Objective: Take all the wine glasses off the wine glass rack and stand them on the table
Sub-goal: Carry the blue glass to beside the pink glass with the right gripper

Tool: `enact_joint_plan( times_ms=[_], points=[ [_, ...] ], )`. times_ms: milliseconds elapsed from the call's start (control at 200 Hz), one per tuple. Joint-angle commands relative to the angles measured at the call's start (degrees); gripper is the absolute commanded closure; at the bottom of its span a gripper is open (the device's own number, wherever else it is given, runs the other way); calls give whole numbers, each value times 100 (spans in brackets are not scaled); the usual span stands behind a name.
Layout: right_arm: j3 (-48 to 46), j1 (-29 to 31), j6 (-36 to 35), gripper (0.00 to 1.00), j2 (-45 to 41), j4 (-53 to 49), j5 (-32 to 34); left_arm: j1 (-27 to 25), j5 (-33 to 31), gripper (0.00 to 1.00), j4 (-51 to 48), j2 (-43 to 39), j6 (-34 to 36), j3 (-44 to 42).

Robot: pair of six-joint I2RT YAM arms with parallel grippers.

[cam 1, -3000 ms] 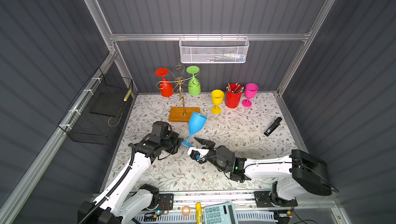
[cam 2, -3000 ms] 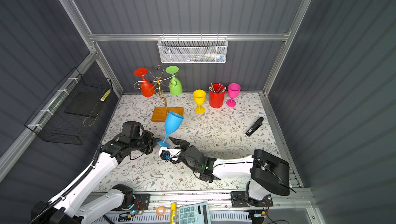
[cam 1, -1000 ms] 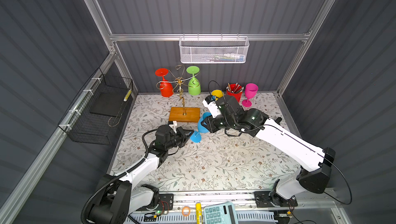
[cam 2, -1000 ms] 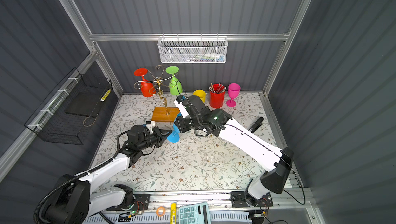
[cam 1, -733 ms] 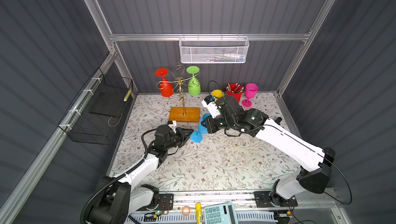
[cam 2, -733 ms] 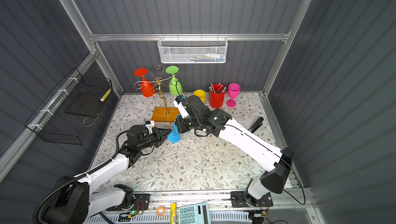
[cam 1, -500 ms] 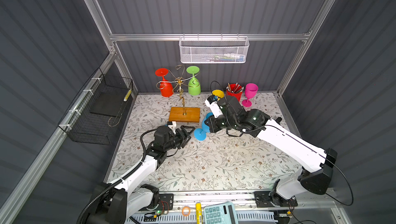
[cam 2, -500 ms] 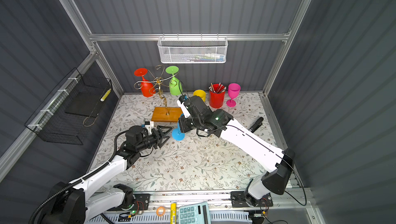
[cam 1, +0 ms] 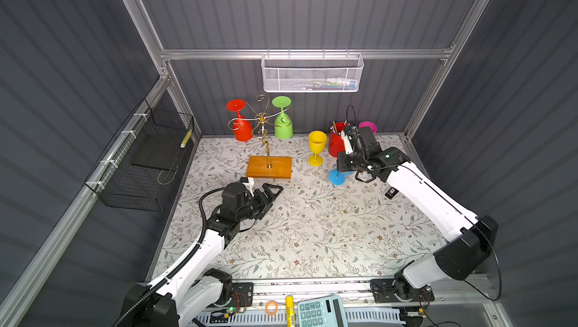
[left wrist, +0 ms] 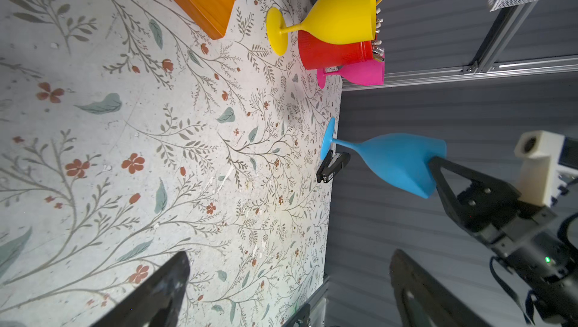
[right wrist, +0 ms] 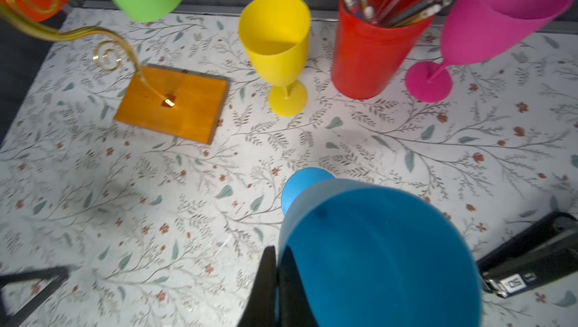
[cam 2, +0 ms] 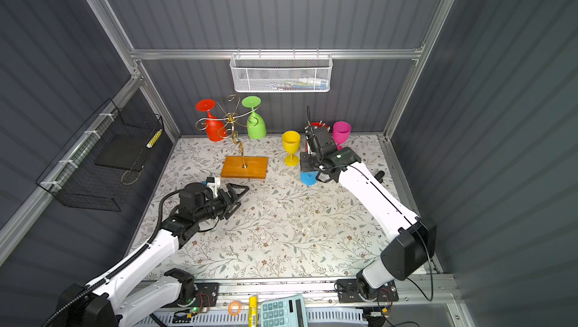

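Task item: the blue wine glass is off the wine glass rack and upright, right of centre in both top views, to the lower right of the yellow glass.
Right gripper: the right gripper is pinched onto the rim wall of the blue wine glass, one finger inside the bowl and one outside, with only the wall between them.
Reason for hold: judged, a rim pinch keeps the bowl mouth-up and leaves stem and foot free for setting down.
Glass relative to gripper: the bowl hangs to the right of the fingertips in the right wrist view. In both top views the arm hides the bowl and only the foot shows, at the wrist's lower left.
Foot contact: low over the floral table; whether it touches cannot be confirmed.
Left gripper: the left gripper is spread wide and empty, left of centre, just below the rack's wooden base and well apart from the blue glass.
Rack: upper centre-left; a red glass and a green glass hang inverted from the scroll arms.
Neighbours: a red pen cup and a pink glass stand at the back edge; a black device lies near the blue foot.
Stage: judged, removal is done; seating and release remain.
Risk: letting go before the foot is seated could tip the glass onto its neighbours.
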Motion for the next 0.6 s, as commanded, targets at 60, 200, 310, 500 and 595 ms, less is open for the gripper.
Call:
enact_joint_plan(
  times_ms=[60,200,310,500,595],
  points=[
    [291,-472,-436,100,622,104,428,-2,-319,0,-851,-327,509,292],
    [323,-970,-519,100,909,347,261,-4,-374,0,-1093,-454,583,301],
    [345,-1283,-586,100,1073,526,246,-4,-466,0,-1204,-484,623,357],
    [621,-1713,-717,100,1459,587,66,-4,-621,0,-1356,-383,741,560],
    [785,-1827,-799,100,1644,621,73,-4,-644,0,-1377,-286,765,660]
  ],
)
